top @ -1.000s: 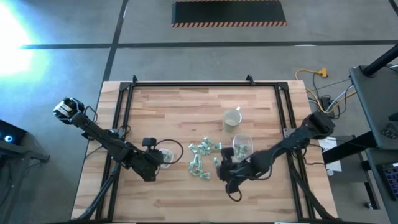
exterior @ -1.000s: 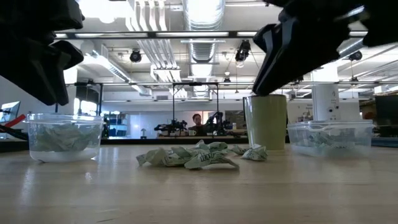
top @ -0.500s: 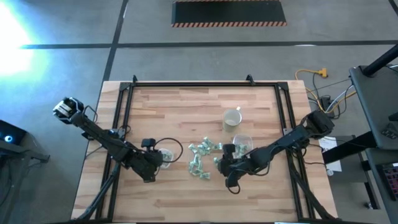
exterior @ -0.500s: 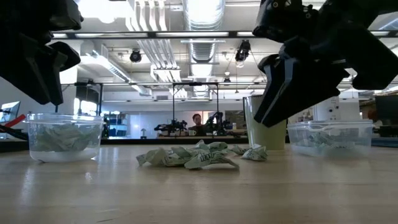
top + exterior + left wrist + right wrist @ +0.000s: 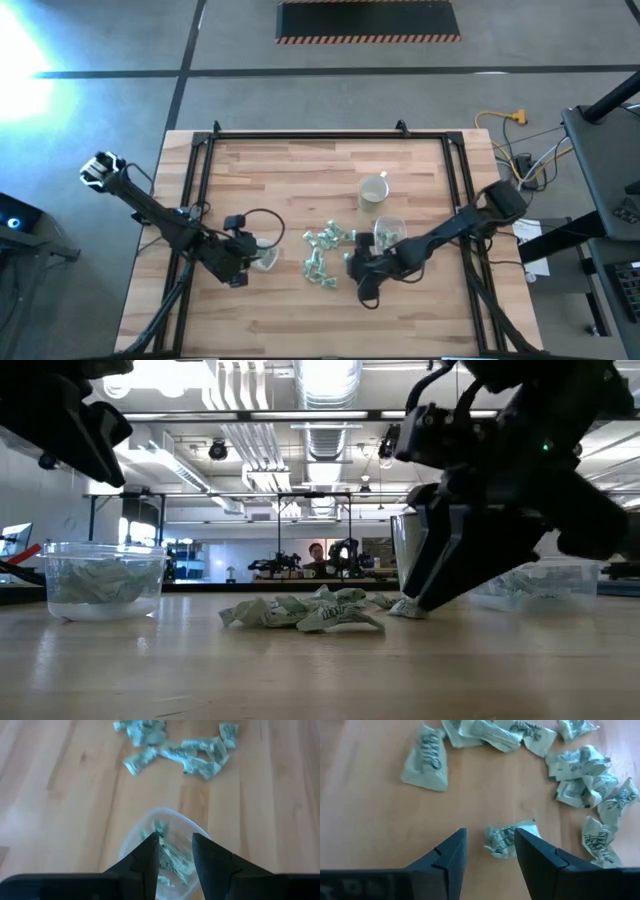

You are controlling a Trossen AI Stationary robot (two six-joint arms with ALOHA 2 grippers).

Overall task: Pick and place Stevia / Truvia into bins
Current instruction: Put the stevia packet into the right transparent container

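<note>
Pale green and white Stevia packets [image 5: 325,255] lie in a loose pile mid-table. My right gripper [image 5: 490,836] is open and low over the table at the pile's right side. One crumpled packet [image 5: 506,839] lies flat on the wood between its two fingers. My left gripper [image 5: 176,842] is open and hovers over the round clear tub [image 5: 165,857], which stands on the table and has packets in it. The rounded-rectangular tub [image 5: 390,233] stands behind my right gripper [image 5: 352,262] and also holds packets.
A cream mug [image 5: 373,190] stands beyond the rectangular tub, toward the far edge. In the low view the mug [image 5: 405,560] shows just behind my right gripper [image 5: 425,595]. Bare wood lies along the near edge [image 5: 300,325] and the far half of the table.
My right gripper has come down from well above the table to just over its surface and has shifted toward the left, closer to the packet pile. My left gripper has risen and drawn back a little from the round tub, which now shows more fully in the high view.
</note>
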